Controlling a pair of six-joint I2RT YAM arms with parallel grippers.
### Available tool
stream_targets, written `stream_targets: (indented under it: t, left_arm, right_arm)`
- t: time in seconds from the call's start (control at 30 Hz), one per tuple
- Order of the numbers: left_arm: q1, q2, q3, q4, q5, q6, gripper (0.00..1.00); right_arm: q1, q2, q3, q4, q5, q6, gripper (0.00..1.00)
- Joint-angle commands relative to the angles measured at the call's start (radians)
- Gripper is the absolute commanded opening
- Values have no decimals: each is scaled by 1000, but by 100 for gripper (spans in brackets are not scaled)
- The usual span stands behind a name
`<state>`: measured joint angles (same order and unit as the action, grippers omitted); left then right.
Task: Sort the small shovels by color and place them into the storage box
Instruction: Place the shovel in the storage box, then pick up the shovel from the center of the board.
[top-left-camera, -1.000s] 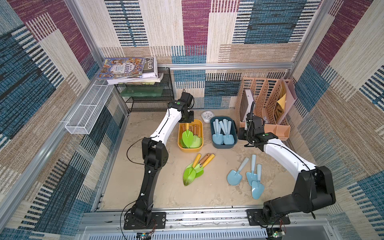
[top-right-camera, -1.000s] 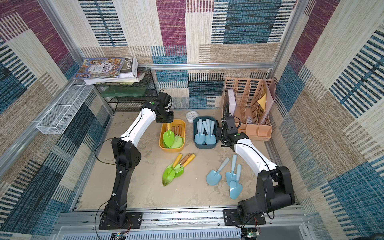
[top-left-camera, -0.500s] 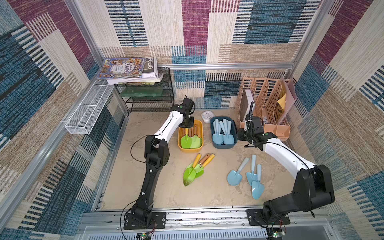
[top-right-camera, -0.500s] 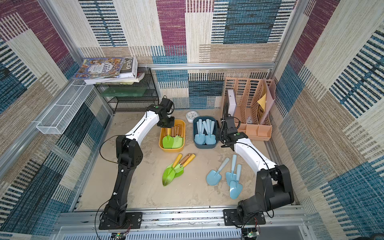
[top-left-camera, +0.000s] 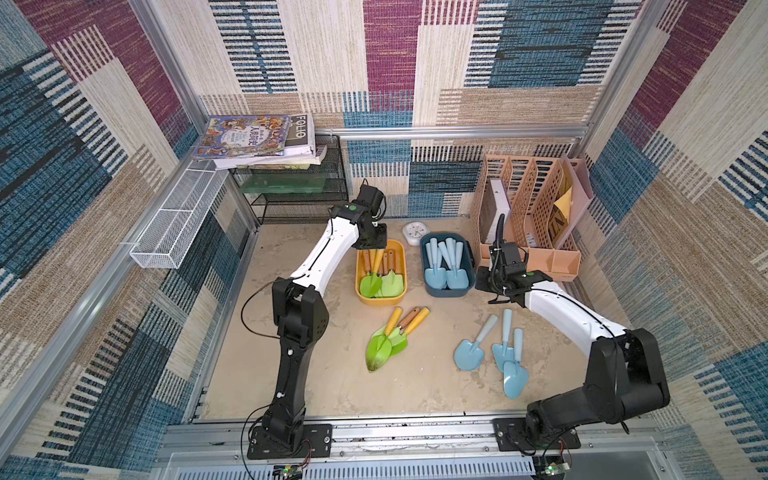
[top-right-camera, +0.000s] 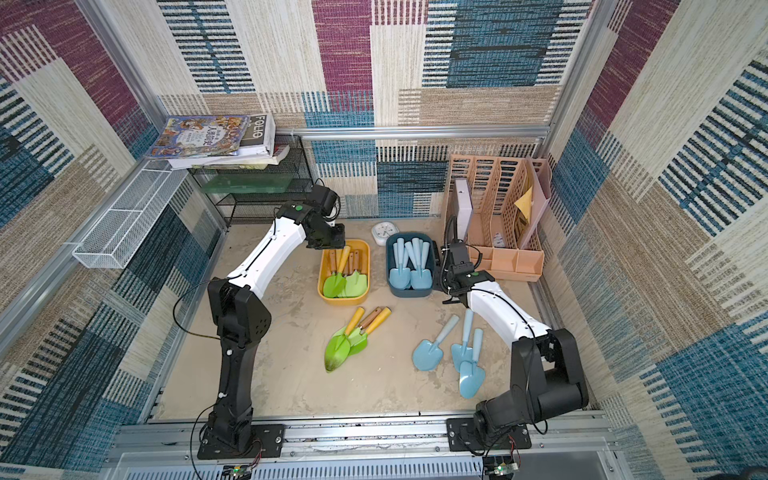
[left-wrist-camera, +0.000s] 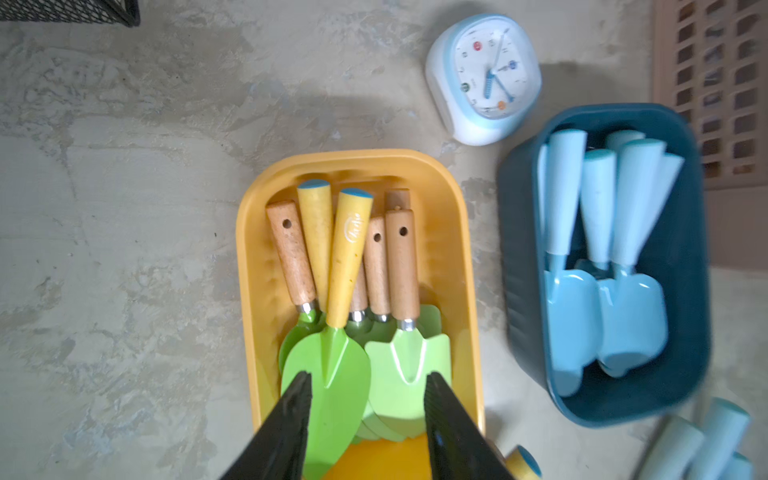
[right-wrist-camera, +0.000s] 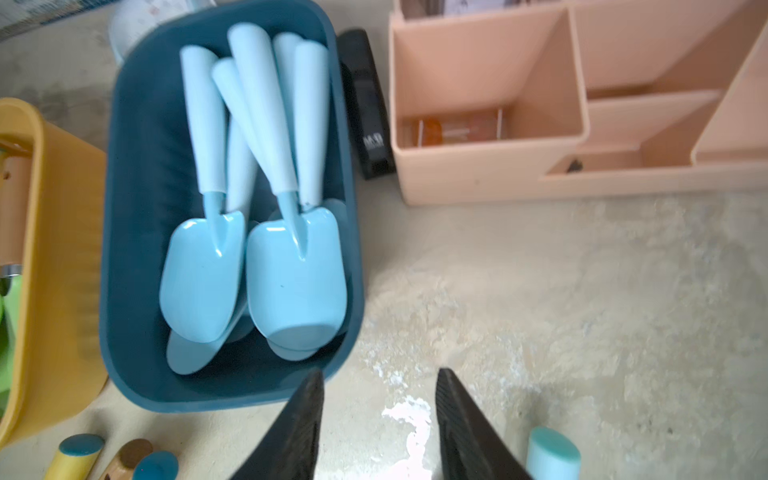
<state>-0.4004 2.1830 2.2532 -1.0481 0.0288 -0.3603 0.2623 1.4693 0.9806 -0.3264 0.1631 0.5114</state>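
A yellow storage box (top-left-camera: 358, 286) (left-wrist-camera: 249, 249) holds several green shovels (left-wrist-camera: 345, 257) with wooden or yellow handles. My left gripper (left-wrist-camera: 368, 378) (top-left-camera: 376, 245) hangs open above their blades and holds nothing. Beside it, a dark blue storage box (top-left-camera: 446, 293) (right-wrist-camera: 124, 208) holds several light blue shovels (right-wrist-camera: 295, 274). My right gripper (right-wrist-camera: 380, 374) (top-left-camera: 484, 282) stands open over bare table just to the right of the blue box. In both top views, three loose green shovels (top-left-camera: 380, 349) (top-right-camera: 338, 349) and three loose blue shovels (top-left-camera: 469, 353) (top-right-camera: 428, 353) lie nearer the front.
A small white clock (top-left-camera: 413, 232) (left-wrist-camera: 486, 79) sits behind the two boxes. A peach desk organiser (top-left-camera: 528, 224) (right-wrist-camera: 490, 174) stands at the back right, with a black stapler (right-wrist-camera: 365, 116) between it and the blue box. A black wire shelf (top-left-camera: 291, 195) with books fills the back left.
The left gripper held a green shovel over the yellow box; it has opened and the shovel now lies in the box. The right gripper has opened too.
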Motion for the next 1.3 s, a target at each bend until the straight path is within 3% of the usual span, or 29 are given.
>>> stream_targets:
  t: [0.0,0.17,0.27,0.63,0.87,1.13,1.27]
  left_arm:
    - [-13,-72,-131,29,34,-73,47]
    - [-37,-220,-481,210,79,-174,47]
    - [-38,-261,-572,227,92,-181,47]
    - [-38,-316,-639,225,77,-155,47]
    - [-38,-321,-652,223,92,-154,47]
    - [-38,-344,-671,196,98,-116,47]
    - [-39,-317,-682,201,91,-107,47]
  right_arm:
    - [-3,-9,-66,-29,-40,166,47]
    - [-1,-23,-204,19,-136,300,46]
    - [2,-41,-235,8,-120,318,46]
    - [18,-165,-234,-90,-4,304,46]
    - [21,-248,-320,-160,-20,411,46]
    - [25,-163,-344,-77,-109,444,46]
    - [23,-94,-328,-63,-130,396,43]
